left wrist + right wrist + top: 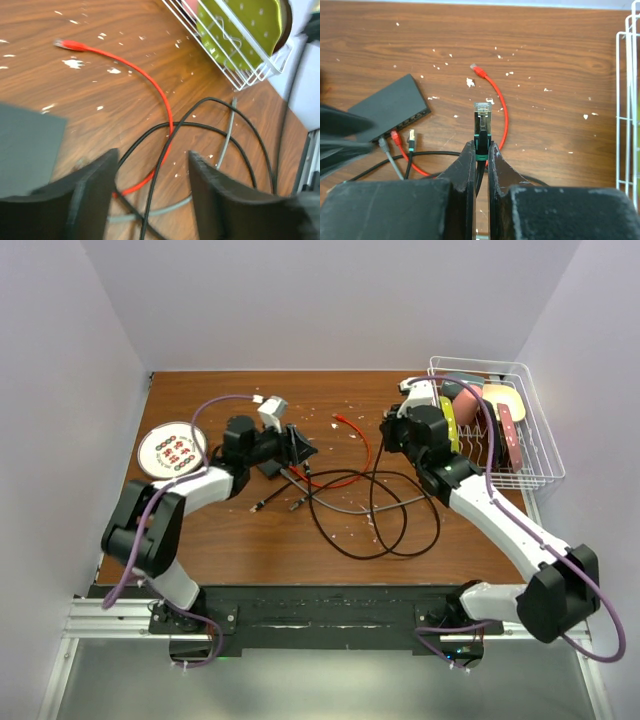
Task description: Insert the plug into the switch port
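Grasp done, insertion not yet — the right pincer (480, 150) is clamped on the plug (482, 117), well short of the switch port (420, 115), the left pincer (150, 170) gaping empty.

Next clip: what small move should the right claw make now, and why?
Probably carry the plug left toward the port edge of the switch: the right claw is shut on the plug, which points away from it and stands well apart from the switch.

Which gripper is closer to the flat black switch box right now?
Left. The left gripper hovers right beside the flat black switch box; the right gripper, shut on a clear-tipped plug, is well apart from it.
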Motion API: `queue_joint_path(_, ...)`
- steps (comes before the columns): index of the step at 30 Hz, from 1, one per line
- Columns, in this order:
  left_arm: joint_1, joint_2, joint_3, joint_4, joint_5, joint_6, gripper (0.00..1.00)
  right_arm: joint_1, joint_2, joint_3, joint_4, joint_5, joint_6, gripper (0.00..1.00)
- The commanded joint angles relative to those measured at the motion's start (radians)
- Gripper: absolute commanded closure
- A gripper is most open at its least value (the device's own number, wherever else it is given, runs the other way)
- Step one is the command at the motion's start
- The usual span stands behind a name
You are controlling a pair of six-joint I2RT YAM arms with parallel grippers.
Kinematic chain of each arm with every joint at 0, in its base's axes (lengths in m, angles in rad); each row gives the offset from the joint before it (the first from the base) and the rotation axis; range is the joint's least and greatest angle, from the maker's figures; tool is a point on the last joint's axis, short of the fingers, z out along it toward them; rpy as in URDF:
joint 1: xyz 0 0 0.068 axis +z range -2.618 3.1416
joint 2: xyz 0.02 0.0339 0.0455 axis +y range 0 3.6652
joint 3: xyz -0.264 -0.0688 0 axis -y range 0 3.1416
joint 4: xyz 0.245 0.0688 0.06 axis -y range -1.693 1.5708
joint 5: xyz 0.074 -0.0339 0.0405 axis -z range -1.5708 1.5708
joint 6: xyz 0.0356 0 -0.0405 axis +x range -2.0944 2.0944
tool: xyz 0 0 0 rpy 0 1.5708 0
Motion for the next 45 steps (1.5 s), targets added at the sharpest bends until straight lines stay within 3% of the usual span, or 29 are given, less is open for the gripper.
queue_joint_path(1, -0.059, 0.144, 0.115, -0.008, -0.047, 0.057, 0.65, -0.008, -0.096, 0.026, -0.030, 0.005, -0.014, 1.00)
queue_joint_path(3, -0.094, 0.198, 0.170, -0.018, -0.091, 0.073, 0.86, -0.009, -0.114, 0.022, -0.045, -0.016, -0.014, 1.00)
queue_joint_path(6, -0.130, 0.294, 0.241, -0.092, -0.171, 0.090, 1.00, -0.008, -0.137, 0.013, -0.061, -0.029, -0.020, 1.00)
queue_joint_path(17, -0.151, 0.319, 0.190, -0.246, -0.438, 0.068, 1.00, -0.009, -0.140, 0.032, -0.070, -0.076, -0.031, 1.00)
queue_joint_path(24, -0.151, 0.259, 0.056, -0.229, -0.467, 0.015, 1.00, -0.008, -0.028, 0.129, -0.101, -0.214, -0.045, 1.00)
queue_joint_path(35, -0.151, -0.047, -0.280, -0.077, -0.522, -0.079, 1.00, -0.006, 0.107, 0.160, -0.078, -0.372, -0.059, 1.00)
queue_joint_path(45, -0.151, -0.248, -0.397, -0.123, -0.577, -0.105, 1.00, 0.069, 0.272, 0.183, -0.058, -0.470, -0.053, 1.00)
